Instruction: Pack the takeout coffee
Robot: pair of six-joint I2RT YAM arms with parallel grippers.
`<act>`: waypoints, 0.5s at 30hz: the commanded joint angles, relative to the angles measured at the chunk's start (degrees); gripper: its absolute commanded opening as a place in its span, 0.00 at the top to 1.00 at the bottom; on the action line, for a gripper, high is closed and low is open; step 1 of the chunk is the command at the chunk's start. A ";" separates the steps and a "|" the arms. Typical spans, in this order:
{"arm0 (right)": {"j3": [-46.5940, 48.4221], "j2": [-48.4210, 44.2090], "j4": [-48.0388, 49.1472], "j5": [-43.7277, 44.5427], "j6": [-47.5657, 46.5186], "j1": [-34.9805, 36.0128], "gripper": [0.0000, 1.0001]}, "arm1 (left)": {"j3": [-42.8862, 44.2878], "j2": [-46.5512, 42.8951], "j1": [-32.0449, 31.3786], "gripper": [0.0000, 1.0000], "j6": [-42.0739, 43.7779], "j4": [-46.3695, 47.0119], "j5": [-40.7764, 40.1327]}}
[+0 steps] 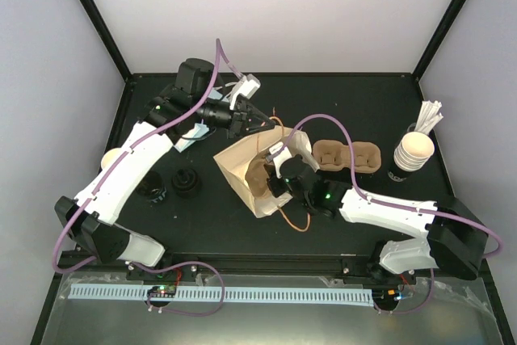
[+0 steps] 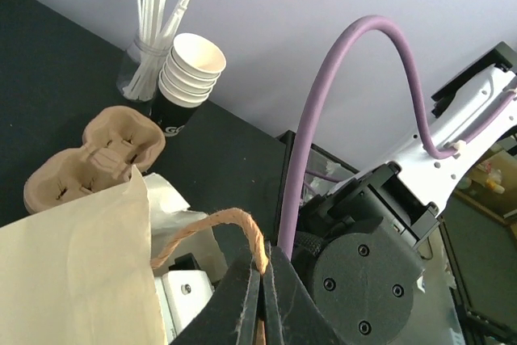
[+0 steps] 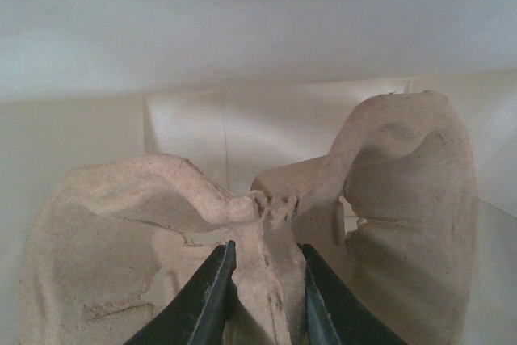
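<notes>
The takeout coffee cup (image 1: 107, 159) stands at the table's left edge, partly hidden behind my left arm. A tan paper bag (image 1: 242, 169) lies open mid-table. My left gripper (image 1: 255, 121) is at the bag's far rim, shut on the bag's rope handle (image 2: 212, 228); its jaws (image 2: 264, 274) pinch the rope end. My right gripper (image 1: 280, 180) reaches into the bag's mouth. In the right wrist view it (image 3: 266, 280) is shut on the middle ridge of a brown pulp carrier (image 3: 161, 216) inside the bag.
A second pulp carrier (image 1: 347, 155) lies right of the bag, also in the left wrist view (image 2: 89, 159). A nested cup stack (image 1: 414, 151) with white sticks (image 1: 428, 115) stands at the right. Two black lids (image 1: 184, 182) sit left of the bag. A loose rope handle (image 1: 295, 220) hangs near me.
</notes>
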 commanded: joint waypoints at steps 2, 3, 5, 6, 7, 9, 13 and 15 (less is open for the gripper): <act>-0.38 0.88 6.09 4.78 0.90 0.33 0.78 | -1.48 -2.17 -0.34 0.98 -0.88 2.53 0.21; -0.52 1.07 6.30 4.84 0.84 0.36 0.78 | -1.73 -2.42 -0.38 0.97 -1.14 2.65 -0.01; -0.64 1.17 6.32 4.70 0.87 0.36 0.78 | -1.87 -2.98 -0.39 0.86 -1.47 2.61 -0.95; -0.72 1.25 6.24 4.62 0.91 0.37 0.78 | -1.83 -3.32 -0.37 0.80 -1.44 2.55 -1.29; -0.73 1.35 6.04 4.57 0.89 0.37 0.78 | -1.80 -3.66 -0.33 0.74 -1.41 2.39 -2.04; -0.81 1.45 5.66 4.51 0.82 0.36 0.78 | -1.81 -4.66 -0.08 0.63 -1.32 2.00 -3.61; -0.88 1.62 5.06 3.97 0.81 0.32 0.78 | -1.92 -7.27 1.24 0.40 -1.30 0.71 -7.04; -1.39 1.48 5.45 3.78 0.75 0.35 0.78 | -2.67 -9.36 2.86 0.18 -1.56 0.33 -9.45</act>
